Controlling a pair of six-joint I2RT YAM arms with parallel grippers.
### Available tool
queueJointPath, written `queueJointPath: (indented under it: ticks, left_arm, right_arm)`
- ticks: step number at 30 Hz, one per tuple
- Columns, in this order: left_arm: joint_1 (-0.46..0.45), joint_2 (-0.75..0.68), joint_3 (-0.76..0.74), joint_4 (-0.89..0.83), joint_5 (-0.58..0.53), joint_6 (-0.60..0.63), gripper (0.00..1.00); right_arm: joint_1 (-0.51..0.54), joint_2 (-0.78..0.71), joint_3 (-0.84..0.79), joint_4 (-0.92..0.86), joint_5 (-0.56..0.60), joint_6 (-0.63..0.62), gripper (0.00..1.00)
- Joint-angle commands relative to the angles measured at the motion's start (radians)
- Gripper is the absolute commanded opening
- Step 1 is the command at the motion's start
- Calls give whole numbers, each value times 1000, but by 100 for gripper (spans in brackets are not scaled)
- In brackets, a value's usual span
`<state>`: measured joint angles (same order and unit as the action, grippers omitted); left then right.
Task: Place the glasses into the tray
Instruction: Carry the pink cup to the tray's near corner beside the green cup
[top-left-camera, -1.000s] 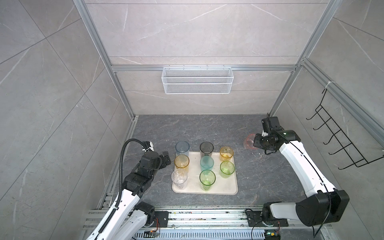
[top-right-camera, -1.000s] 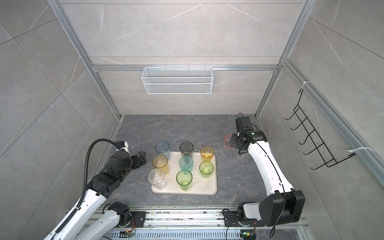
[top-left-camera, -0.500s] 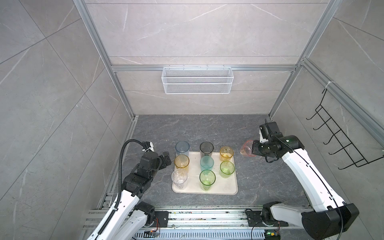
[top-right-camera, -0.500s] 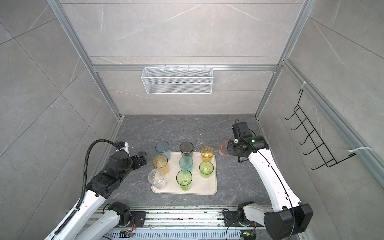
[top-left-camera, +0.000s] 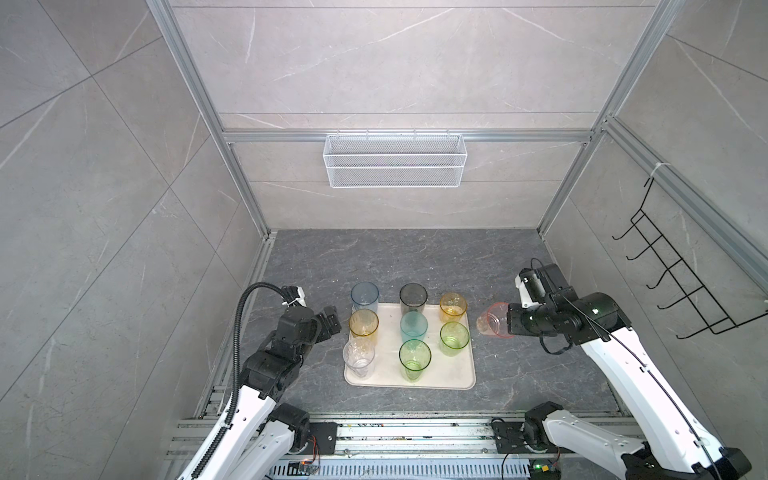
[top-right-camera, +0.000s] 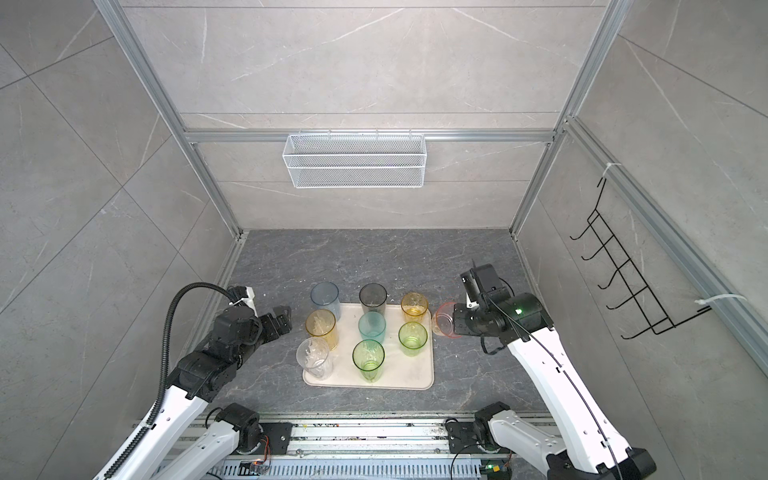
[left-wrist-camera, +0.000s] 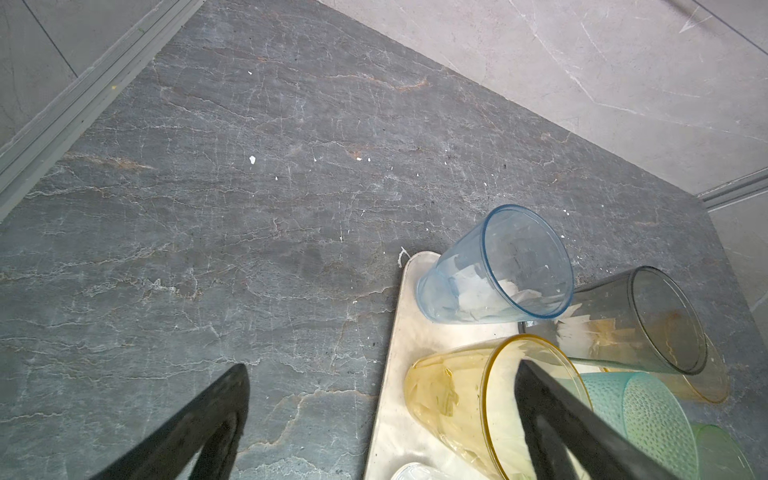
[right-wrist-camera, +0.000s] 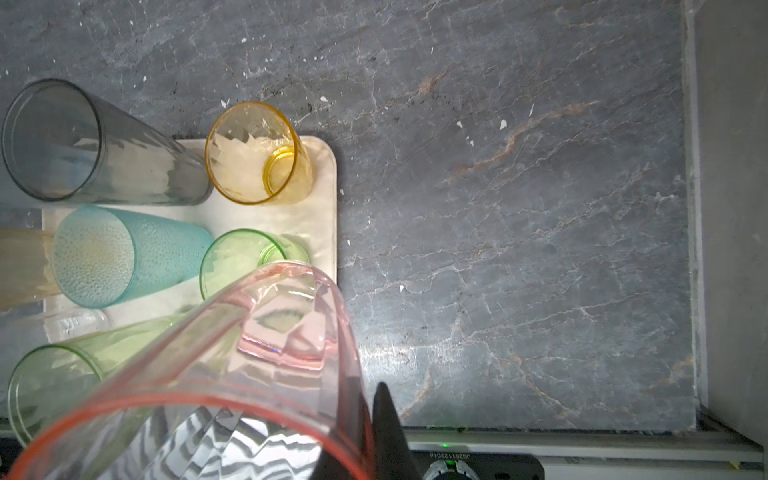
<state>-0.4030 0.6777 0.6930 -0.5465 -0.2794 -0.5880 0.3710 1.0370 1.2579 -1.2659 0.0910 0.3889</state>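
The cream tray (top-left-camera: 453, 374) lies on the dark stone floor with several glasses upright on it: blue (top-left-camera: 364, 296), grey (top-left-camera: 413, 297), two amber (top-left-camera: 453, 305), teal (top-left-camera: 413, 328), two green (top-left-camera: 414, 357) and a clear one (top-left-camera: 358, 355). My right gripper (top-left-camera: 508, 322) is shut on the wall of a pink glass (top-left-camera: 492, 320), one finger inside and one outside (right-wrist-camera: 368, 399). It holds that pink glass (right-wrist-camera: 266, 332) tilted in the air just right of the tray's right edge. My left gripper (top-left-camera: 330, 320) stands open and empty left of the tray, beside the tall amber glass (left-wrist-camera: 457, 399).
A white wire basket (top-left-camera: 394, 160) hangs on the back wall and a black hook rack (top-left-camera: 681, 286) on the right wall. A metal rail (top-left-camera: 395, 432) runs along the front. Bare floor (top-left-camera: 540, 374) lies right of the tray.
My right gripper has carried the pink glass off the floor at the far right, forward and left to the tray's right edge. The left arm has not moved.
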Motion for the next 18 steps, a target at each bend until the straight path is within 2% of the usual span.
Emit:
queueJointPath:
  ticks: [1, 10, 18]
  left_arm:
    - [6, -3, 26, 7, 5, -12, 100]
    - [5, 29, 37, 16, 14, -13, 100]
    - [6, 42, 52, 7, 6, -4, 100]
  right_arm:
    - [21, -33, -34, -60, -23, 19, 0]
    - [99, -80, -145, -57, -53, 69, 0]
    - [286, -46, -242, 35, -37, 208, 0]
